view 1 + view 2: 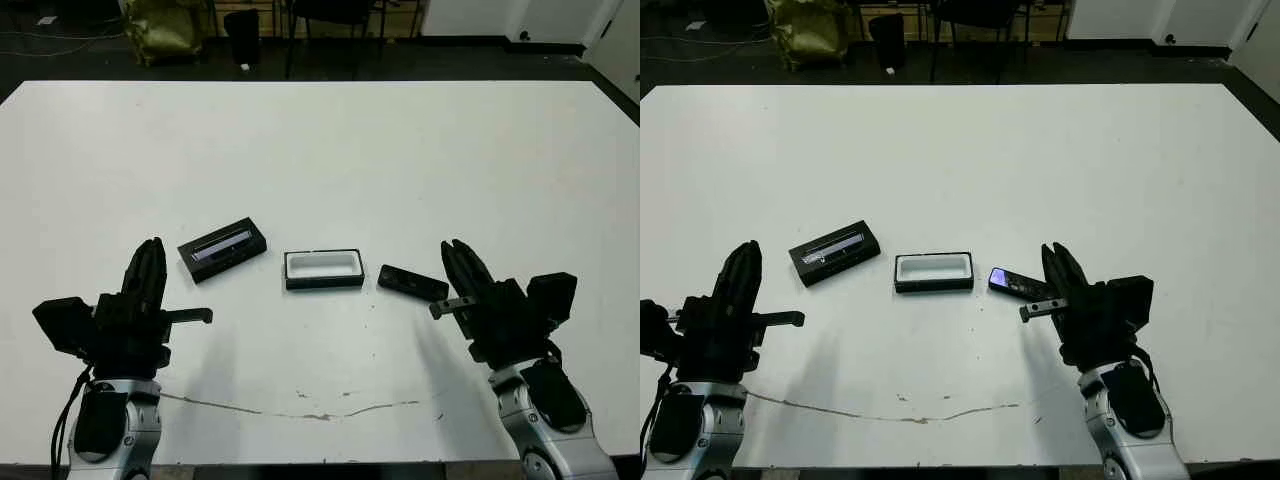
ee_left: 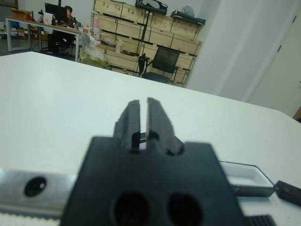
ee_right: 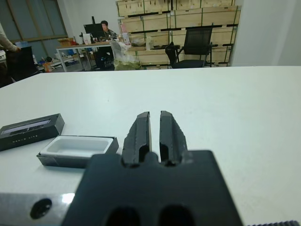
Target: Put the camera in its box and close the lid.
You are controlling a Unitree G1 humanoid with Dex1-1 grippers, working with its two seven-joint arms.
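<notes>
I see the box [image 1: 323, 269] open between the lid [image 1: 222, 248] and the camera [image 1: 412, 283]. My left gripper [image 1: 150, 258] and right gripper [image 1: 459, 262] hover nearby, fingers together, holding nothing.

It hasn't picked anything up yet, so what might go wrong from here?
The camera is thin and lies flat on the table, so the right gripper might slip off it or nudge it away. It is also nearly as long as the box, so it may catch on a wall. The lid lies askew and would need squaring up.
</notes>
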